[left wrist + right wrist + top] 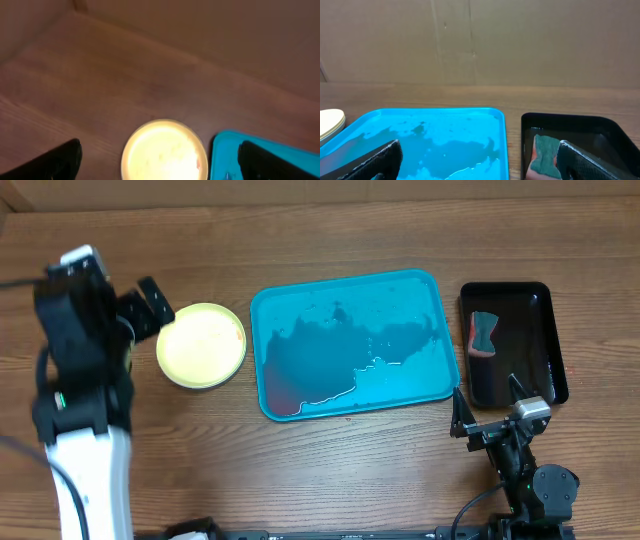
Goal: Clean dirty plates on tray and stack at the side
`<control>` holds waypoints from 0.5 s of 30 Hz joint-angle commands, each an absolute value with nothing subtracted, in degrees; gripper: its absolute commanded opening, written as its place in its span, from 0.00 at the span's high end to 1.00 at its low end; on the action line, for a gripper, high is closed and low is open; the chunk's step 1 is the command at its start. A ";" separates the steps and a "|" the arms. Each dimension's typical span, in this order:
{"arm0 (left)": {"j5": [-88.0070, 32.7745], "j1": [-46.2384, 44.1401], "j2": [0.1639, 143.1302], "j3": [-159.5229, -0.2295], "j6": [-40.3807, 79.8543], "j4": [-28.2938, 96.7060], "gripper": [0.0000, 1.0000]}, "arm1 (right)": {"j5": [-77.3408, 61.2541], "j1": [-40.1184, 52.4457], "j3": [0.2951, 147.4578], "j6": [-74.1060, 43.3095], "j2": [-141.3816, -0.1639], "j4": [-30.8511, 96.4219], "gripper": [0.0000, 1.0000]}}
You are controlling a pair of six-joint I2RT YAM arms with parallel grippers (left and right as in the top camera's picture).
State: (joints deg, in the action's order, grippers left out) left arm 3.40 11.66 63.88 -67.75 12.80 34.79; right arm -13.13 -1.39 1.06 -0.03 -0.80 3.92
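Left arm (85,380) rears up at the surface's left edge, jaws spread wide, empty, aimed down at the plates (201,344) piled just left of the wet blue tray (345,278). Right arm (520,455) crouches low, jaws wide, empty, before the black tray (555,330).

Yellow plate (201,345) sits beside the wet turquoise tray (400,295); sponge (484,334) in black tray (541,330).

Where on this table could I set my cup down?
Bare wood runs along the far edge of the table behind the blue tray and black tray, and in front of the blue tray. Tight: the gap between the trays, and around the plate by the left tool.
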 commanded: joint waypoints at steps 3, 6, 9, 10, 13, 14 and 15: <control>-1.50 11.64 50.63 -49.84 8.10 25.45 0.00 | -13.10 -1.02 0.45 -0.40 -0.16 3.51 0.00; -5.72 11.64 41.54 -38.52 4.45 17.56 0.00 | -13.10 -1.02 0.45 -0.40 -0.16 3.51 0.00; -7.33 11.64 34.57 -30.41 3.20 12.05 0.01 | -13.10 -1.02 0.45 -0.40 -0.16 3.51 0.00; -7.35 11.64 31.90 -27.68 3.20 10.46 0.01 | -13.10 -1.02 0.45 -0.40 -0.16 3.51 0.00; -7.33 11.64 24.86 -21.39 3.18 7.20 0.00 | -13.10 -1.02 0.45 -0.40 -0.16 3.51 0.00; -7.33 11.62 22.46 -19.55 3.20 6.55 0.01 | -13.10 -1.02 0.45 -0.40 -0.16 3.51 0.00; -7.33 11.60 20.53 -18.15 3.18 6.26 0.00 | -13.10 -1.02 0.45 -0.40 -0.16 3.51 0.00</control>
State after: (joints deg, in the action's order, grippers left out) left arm -5.74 11.64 25.54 -21.91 5.28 7.42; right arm -13.13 -1.37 1.06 0.01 -0.73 3.90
